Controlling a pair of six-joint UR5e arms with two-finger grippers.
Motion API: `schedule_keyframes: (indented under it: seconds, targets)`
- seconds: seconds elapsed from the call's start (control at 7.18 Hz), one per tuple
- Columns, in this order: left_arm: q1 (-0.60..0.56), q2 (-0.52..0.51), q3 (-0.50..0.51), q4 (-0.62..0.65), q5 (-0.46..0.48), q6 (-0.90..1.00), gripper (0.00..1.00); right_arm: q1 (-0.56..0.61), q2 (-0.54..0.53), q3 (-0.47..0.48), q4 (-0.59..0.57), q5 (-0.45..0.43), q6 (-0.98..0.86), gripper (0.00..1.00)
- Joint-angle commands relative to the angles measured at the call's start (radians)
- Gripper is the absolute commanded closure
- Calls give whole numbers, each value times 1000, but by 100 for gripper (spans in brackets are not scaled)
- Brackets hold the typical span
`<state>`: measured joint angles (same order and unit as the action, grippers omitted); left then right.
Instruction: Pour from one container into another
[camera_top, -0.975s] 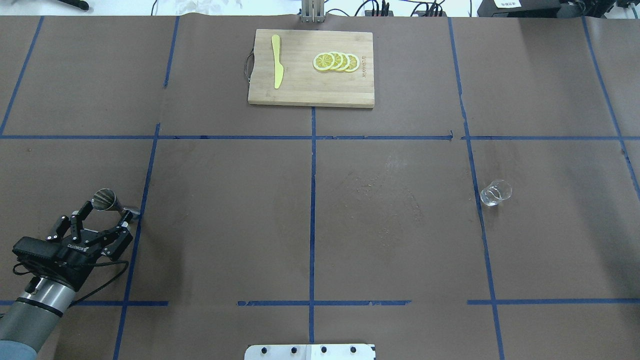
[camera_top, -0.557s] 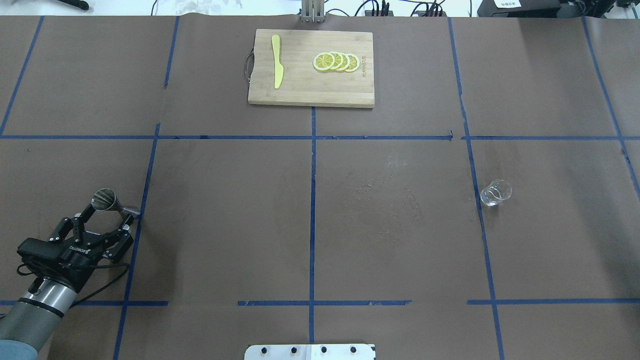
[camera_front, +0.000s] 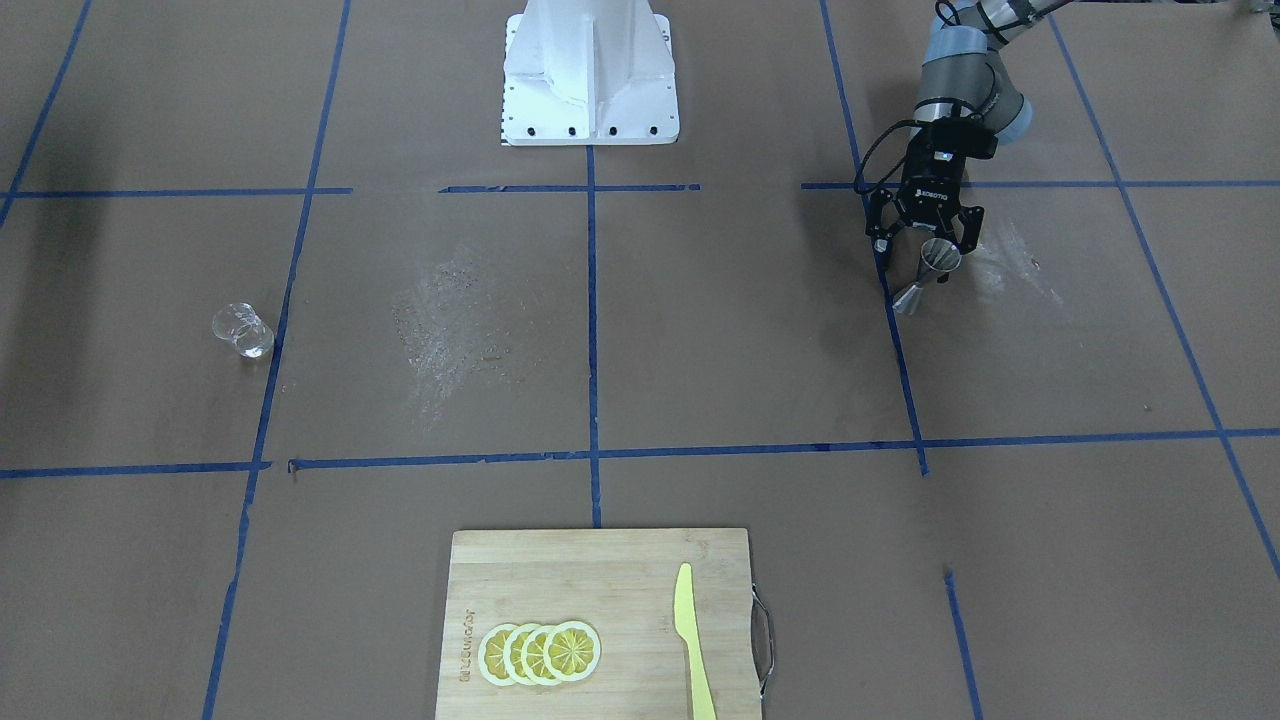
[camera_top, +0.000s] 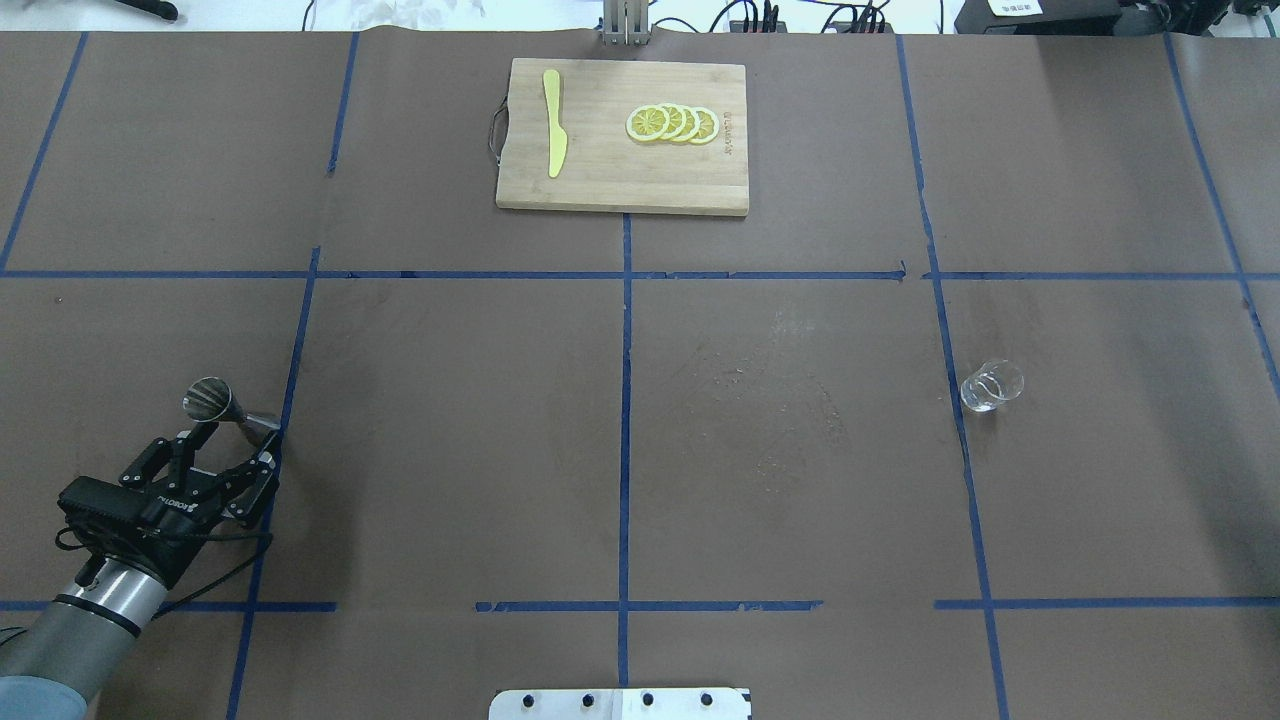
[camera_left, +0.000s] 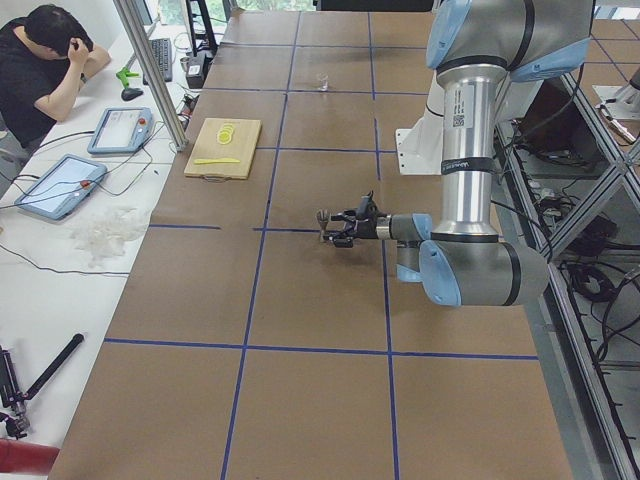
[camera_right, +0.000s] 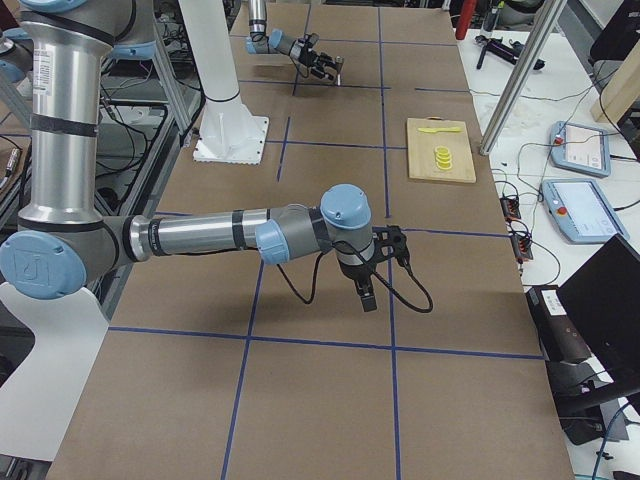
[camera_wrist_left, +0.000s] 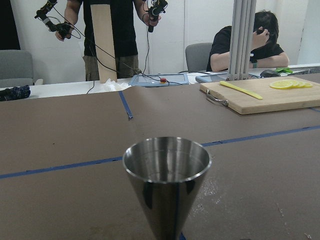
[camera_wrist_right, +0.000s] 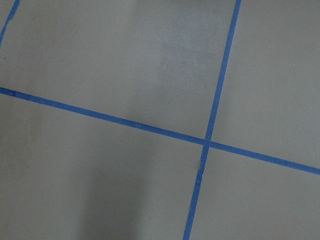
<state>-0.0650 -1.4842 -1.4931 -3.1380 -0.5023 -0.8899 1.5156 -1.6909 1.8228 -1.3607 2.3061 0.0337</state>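
A steel double-cone jigger (camera_top: 218, 404) stands upright at the near left of the table, on a blue tape line. It also shows in the front view as the jigger (camera_front: 926, 274) and fills the left wrist view as the jigger (camera_wrist_left: 167, 180). My left gripper (camera_top: 236, 447) is open, just on the robot's side of the jigger, touching nothing. A small clear glass (camera_top: 992, 386) stands far off at the right. My right gripper (camera_right: 367, 297) shows only in the right side view, above bare table; it is open.
A wooden cutting board (camera_top: 600, 185) lies at the far middle with lemon slices (camera_top: 672, 123) and a yellow knife (camera_top: 554, 122) on it. Blue tape lines (camera_wrist_right: 206, 141) cross the brown table cover. One person stands and another sits beyond the far edge.
My left gripper has come down a little and narrowed slightly by the jigger, staying open. The jigger and the glass have not moved.
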Motion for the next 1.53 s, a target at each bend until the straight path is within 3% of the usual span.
schedule_keyframes:
  seconds: [0.0,0.98,1.11,1.39]
  targets:
    - [-9,1,2,-8,-10,-3,33,0,4,0,0,-1,0,0]
    - [-50,1,2,-16,-38,-4,31,0,7,-2,0,-1,0,0]
    - [-50,1,4,-16,-38,-4,36,0,7,0,0,-1,0,0]
    - [-45,-1,17,-25,-35,-4,82,0,7,0,0,-1,0,0]
